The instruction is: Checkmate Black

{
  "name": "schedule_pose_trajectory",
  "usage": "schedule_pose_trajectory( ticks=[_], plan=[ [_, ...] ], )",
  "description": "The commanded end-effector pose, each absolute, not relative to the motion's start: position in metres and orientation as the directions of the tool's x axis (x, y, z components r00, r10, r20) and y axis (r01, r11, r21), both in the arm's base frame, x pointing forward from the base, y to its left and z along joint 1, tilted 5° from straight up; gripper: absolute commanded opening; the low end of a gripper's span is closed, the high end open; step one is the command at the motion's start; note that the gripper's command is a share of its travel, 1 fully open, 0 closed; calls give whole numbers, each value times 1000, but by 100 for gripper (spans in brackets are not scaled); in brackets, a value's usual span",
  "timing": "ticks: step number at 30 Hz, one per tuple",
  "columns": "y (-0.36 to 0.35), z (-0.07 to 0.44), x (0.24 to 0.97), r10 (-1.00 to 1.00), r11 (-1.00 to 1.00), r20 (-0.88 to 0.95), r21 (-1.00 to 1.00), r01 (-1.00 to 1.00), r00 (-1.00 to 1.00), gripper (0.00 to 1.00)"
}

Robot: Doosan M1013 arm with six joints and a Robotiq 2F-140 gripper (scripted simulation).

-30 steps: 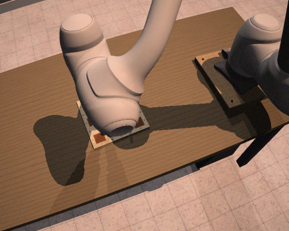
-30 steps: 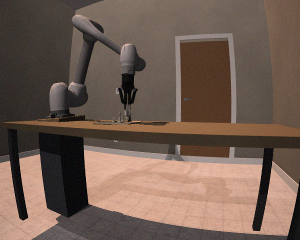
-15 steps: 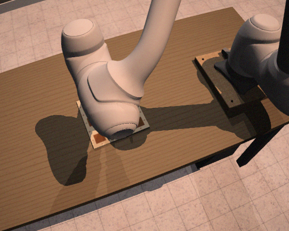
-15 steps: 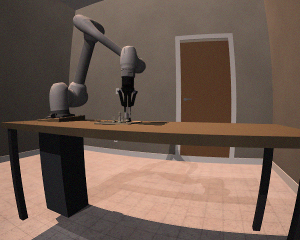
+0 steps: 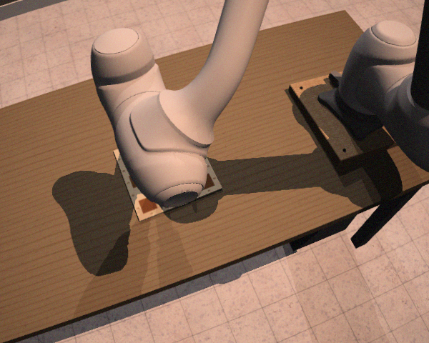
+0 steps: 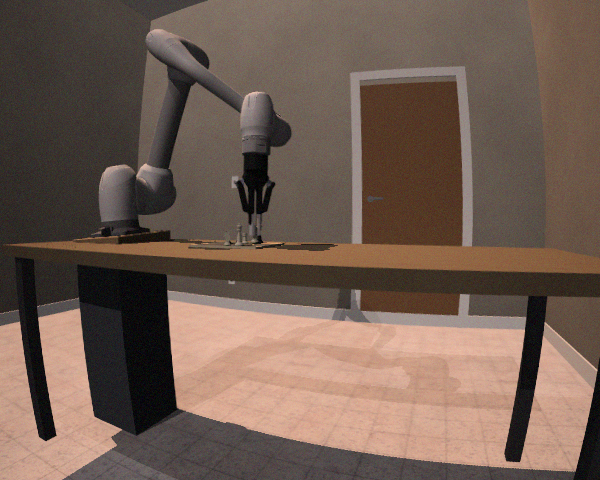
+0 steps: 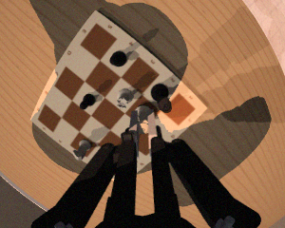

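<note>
The pincer (image 7: pixel 144 128) hangs low at the chessboard's (image 7: pixel 66 57) lower right in the wrist view, clamped narrow on a pale chess piece (image 7: pixel 144 118).

arm (image 6: pixel 202 72) bent over, wrist vertical, end effector (image 6: pixel 255 223) pointing down, fingers clamped on sth thin

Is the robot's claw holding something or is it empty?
Holding something. The gripper is shut on a pale chess piece, low over the board.
</note>
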State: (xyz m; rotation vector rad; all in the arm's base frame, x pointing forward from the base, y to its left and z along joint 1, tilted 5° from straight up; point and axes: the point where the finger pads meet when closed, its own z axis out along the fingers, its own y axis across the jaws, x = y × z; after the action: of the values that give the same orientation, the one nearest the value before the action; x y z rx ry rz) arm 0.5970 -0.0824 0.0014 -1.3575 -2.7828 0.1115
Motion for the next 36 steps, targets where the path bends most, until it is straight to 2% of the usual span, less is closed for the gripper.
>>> schedule_pose_trajectory(
  ticks=[1,36],
  plan=[
    [-82,1,597,788,614,7,-83,785,-615,0],
    [-83,-2,597,788,614,7,-83,785,-615,0]
  ],
)
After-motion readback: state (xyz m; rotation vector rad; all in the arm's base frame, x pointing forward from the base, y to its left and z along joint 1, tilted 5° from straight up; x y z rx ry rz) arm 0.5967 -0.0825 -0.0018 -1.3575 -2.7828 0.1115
